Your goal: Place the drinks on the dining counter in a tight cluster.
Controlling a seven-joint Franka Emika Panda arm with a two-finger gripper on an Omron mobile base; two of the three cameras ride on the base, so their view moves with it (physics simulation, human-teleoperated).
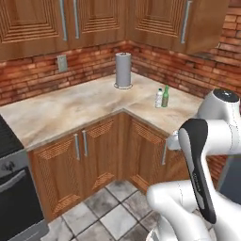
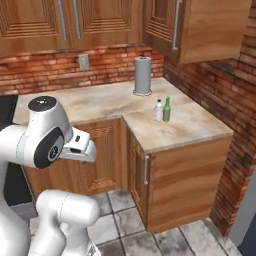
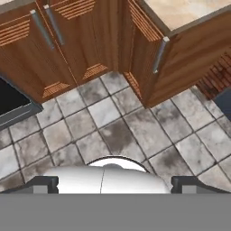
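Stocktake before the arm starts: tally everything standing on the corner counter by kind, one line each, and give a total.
Clear water bottle: 1
Dark-green glass bottle: 1
Grey paper-towel roll on its holder: 1
Total: 3, all on the marble counter by the brick wall; the two bottles stand side by side.

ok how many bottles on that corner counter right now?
2. A small clear water bottle and a slim dark-green glass bottle stand side by side on the counter's right wing, in front of the grey paper-towel roll. No others visible.
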